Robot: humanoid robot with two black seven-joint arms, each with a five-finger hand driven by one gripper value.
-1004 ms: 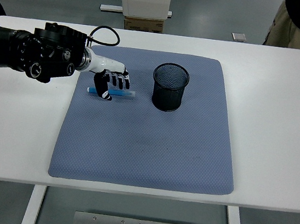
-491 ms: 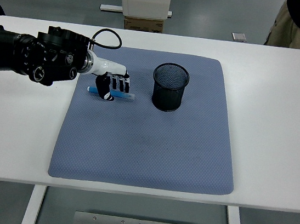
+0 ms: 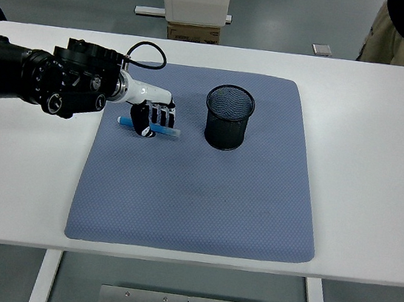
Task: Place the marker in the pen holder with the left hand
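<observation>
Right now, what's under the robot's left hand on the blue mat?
A blue marker lies on the mat under the left hand, its ends poking out either side. The fingers cover its middle, so whether they have closed on it is not visible.

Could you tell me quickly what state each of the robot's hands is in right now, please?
Left hand: fingers curled around the blue marker lying on the blue-grey mat; firmness of grip cannot be told.
Right hand: not in view.
</observation>
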